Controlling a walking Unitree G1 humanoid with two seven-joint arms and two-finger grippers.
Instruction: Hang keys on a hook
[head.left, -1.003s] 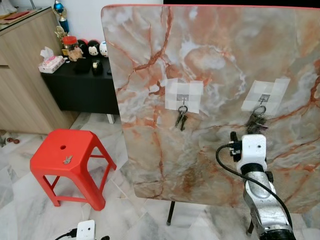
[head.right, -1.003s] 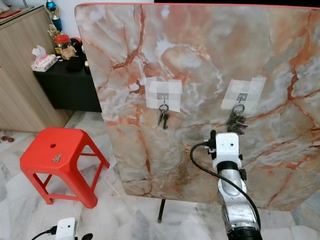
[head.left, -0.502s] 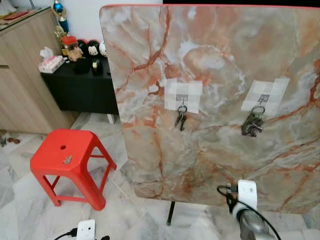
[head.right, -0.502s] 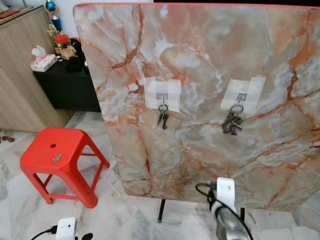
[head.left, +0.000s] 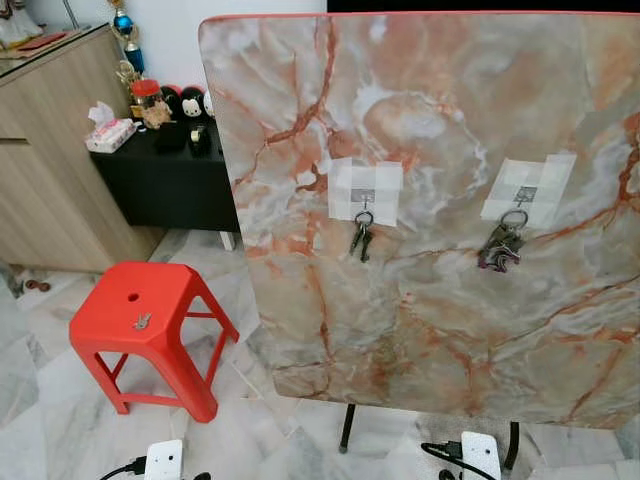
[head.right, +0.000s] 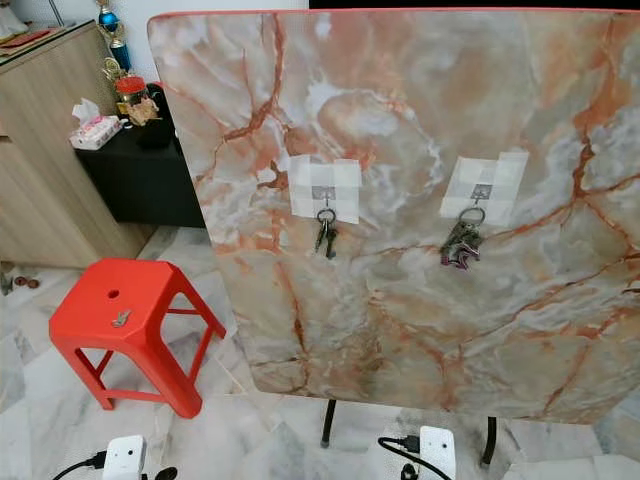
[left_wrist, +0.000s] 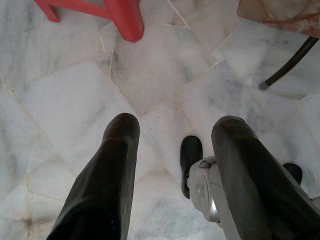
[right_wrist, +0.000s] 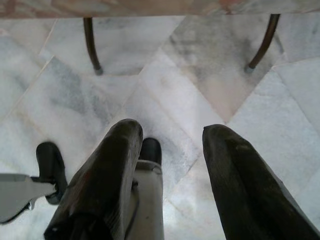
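Observation:
Two taped hooks sit on the upright marble board. A small key pair hangs from the left hook. A thicker key bunch hangs from the right hook, with nothing touching it. One more key lies on top of the red stool. Both arms hang low, and their white wrist boxes, left and right, peek in at the bottom edge. My left gripper and right gripper point at the floor, both open and holding nothing.
The board stands on thin black legs over a pale marble floor. At the left are a wooden cabinet and a low black table with a tissue box and small items. The floor is below the grippers.
My right arm has dropped from the right key bunch to the bottom of the view. The bunch stays hanging on its hook. The camera has shifted slightly.

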